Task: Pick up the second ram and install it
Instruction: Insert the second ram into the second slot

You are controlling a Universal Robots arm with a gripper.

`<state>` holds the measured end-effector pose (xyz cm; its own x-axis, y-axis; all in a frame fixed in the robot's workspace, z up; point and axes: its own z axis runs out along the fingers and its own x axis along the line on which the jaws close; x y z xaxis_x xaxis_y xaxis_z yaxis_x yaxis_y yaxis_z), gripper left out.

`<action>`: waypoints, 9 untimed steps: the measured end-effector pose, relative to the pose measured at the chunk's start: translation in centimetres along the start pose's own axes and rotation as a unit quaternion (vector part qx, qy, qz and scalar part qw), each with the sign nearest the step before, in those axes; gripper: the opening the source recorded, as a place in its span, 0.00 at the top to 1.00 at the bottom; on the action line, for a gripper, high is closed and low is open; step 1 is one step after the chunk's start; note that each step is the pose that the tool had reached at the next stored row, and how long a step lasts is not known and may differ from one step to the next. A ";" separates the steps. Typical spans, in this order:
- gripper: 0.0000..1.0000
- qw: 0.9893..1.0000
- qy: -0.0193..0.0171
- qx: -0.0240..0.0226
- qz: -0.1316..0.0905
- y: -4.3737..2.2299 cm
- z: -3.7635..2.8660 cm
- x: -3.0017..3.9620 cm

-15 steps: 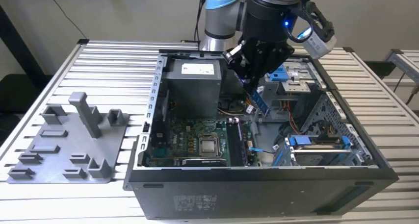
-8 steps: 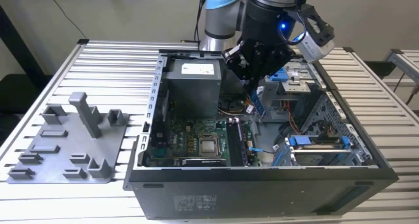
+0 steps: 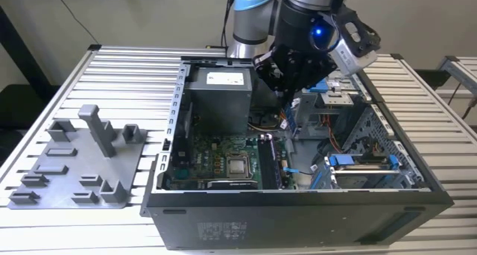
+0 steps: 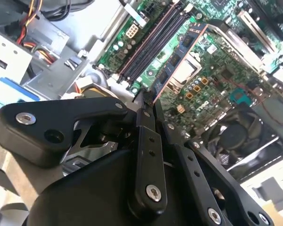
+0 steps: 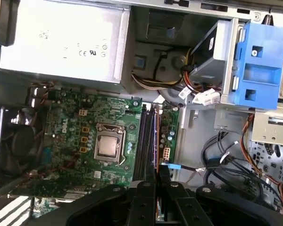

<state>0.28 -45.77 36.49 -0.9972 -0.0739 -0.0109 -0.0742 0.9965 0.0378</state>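
My fingers [image 4: 148,101] are clenched on the second ram [image 4: 179,59], held edge-on above the open computer case [image 3: 298,221] in the upper middle of the exterior view and roughly in line with the black slots [image 4: 151,42]; if it is tilted or offset, I judge it may jam or scrape the green board [image 4: 217,70].

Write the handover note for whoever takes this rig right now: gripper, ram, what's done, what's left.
Gripper: shut on the second ram, gripping the stick at one end, over the open computer case.
Ram: in the air above the motherboard, close to the memory slots and roughly in line with them in the first wrist view.
Done: pick-up.
Left: the stick is not yet seated in a slot.
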 end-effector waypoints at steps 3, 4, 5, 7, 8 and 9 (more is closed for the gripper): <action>0.86 1.000 -0.001 0.000 0.021 0.00 0.06 0.00; 0.86 1.000 -0.001 0.000 0.027 0.00 0.08 0.00; 0.86 0.999 -0.001 0.000 0.033 0.00 0.10 0.00; 0.86 0.999 -0.002 0.000 0.044 -0.01 0.12 0.00; 0.86 0.999 -0.002 0.001 0.049 0.00 0.13 0.00; 0.86 0.999 -0.002 0.001 0.053 -0.01 0.14 0.00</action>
<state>0.28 -45.77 36.35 -0.9994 0.0327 -0.0108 0.0323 0.9988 0.0378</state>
